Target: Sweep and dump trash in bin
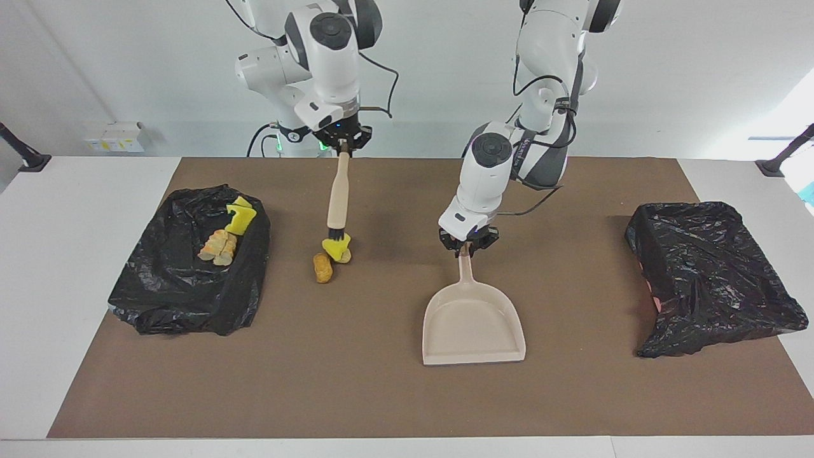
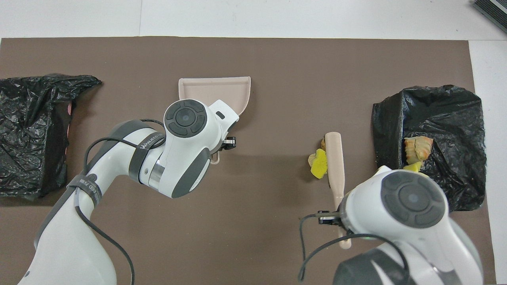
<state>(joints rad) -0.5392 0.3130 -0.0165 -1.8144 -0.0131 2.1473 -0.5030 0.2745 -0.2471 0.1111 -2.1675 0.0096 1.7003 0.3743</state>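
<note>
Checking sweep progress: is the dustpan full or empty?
Empty: the dustpan shows only bare beige floor; the loose trash lies on the mat below the brush.

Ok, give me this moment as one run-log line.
right gripper: holds brush, bristles above loose trash | left gripper: holds dustpan, empty | bin: some trash inside

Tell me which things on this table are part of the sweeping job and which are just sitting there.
Part of the job:
brush, held by right gripper
dustpan, held by left gripper
loose trash below the bristles
bin already holding scraps

Just sitting there:
bin with nothing seen in it toward the left arm's end
brown mat
</note>
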